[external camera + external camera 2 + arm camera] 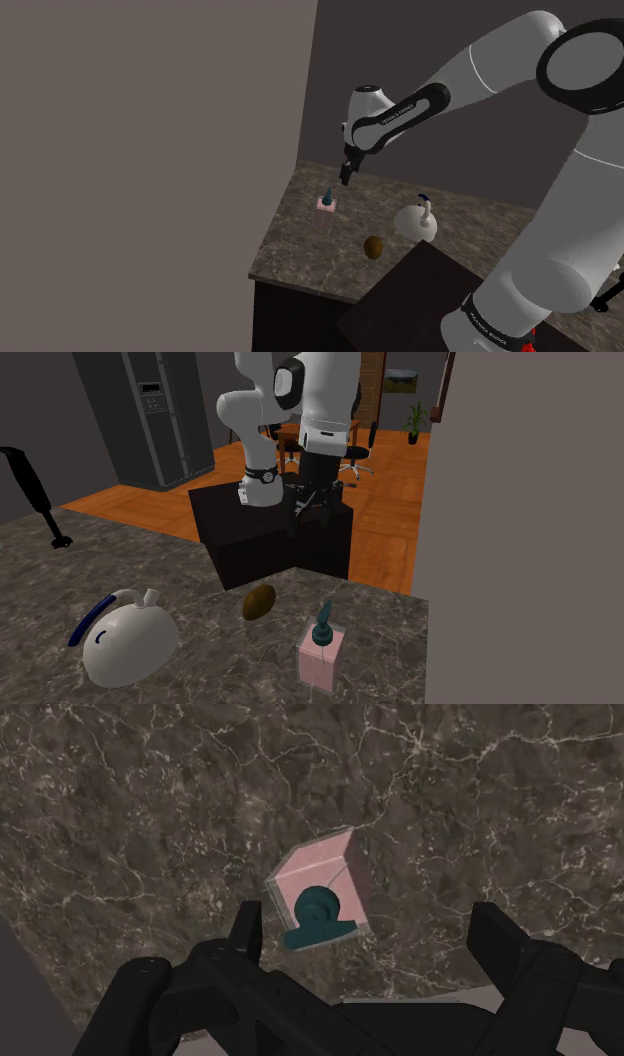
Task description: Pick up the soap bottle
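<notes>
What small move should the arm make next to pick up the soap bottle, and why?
Probably lower the gripper while shifting it slightly, so the soap bottle centres between the open fingers. The gripper hangs above the counter, and the bottle sits nearer one finger.

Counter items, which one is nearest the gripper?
The pink soap bottle with the teal pump, just under the open gripper; the brown oval thing and white kettle sit farther away.

Home kitchen: dark marbled worktop [120,567] carrying a white kettle [130,642] and a pink soap bottle [322,657]; beyond the worktop, a tall dark-grey refrigerator [160,417] on orange plank flooring [385,502], and farther beyond it chairs [357,452] and a potted plant [414,420].
</notes>
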